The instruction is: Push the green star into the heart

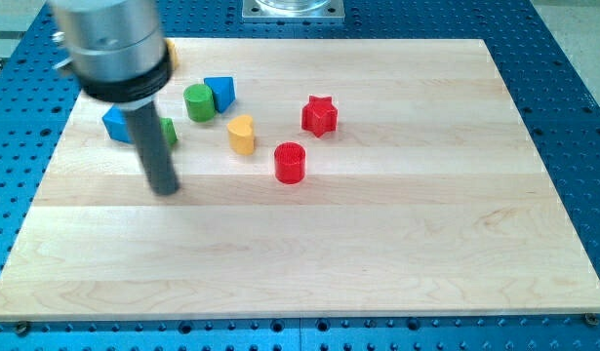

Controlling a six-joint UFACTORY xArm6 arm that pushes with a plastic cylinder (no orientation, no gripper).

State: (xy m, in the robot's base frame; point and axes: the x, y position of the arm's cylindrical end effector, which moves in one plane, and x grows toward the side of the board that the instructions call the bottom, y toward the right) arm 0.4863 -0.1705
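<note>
The green star [169,133] is mostly hidden behind my rod at the view's upper left; only its right edge shows. The yellow heart [241,135] lies to the right of it, with bare board between them. My tip [165,190] rests on the board just below the green star, toward the view's bottom, and left of the heart.
A blue block [116,124] lies left of the rod. A green cylinder [199,101] and a blue block [220,93] sit above the heart. A red star [319,115] and a red cylinder [291,162] lie to the right. A yellow block [171,54] peeks out behind the arm.
</note>
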